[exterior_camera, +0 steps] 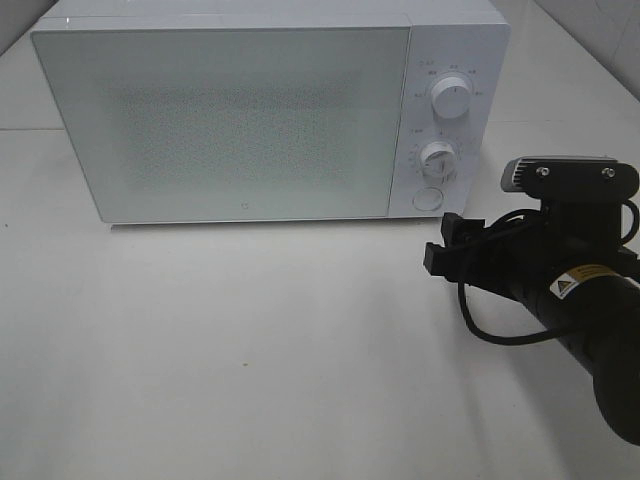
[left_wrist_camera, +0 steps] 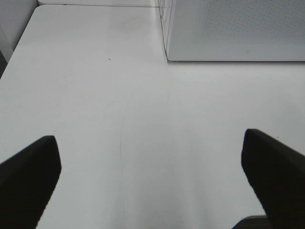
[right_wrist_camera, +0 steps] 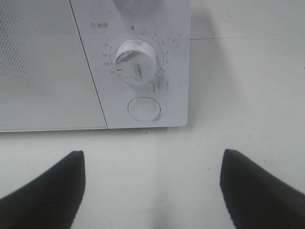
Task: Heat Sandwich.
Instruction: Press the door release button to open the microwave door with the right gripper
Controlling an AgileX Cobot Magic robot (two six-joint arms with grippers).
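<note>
Right wrist: round white timer knob (right_wrist_camera: 137,62) on smooth, boxy microwave (right_wrist_camera: 47,67).

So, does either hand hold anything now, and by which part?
Nothing is held. The left hand and the right hand are both open and empty.

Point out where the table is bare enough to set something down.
Bare: the broad table stretch before the microwave door, left of the right gripper. Crowded: in front of the dials, where that gripper and its cable hang.
</note>
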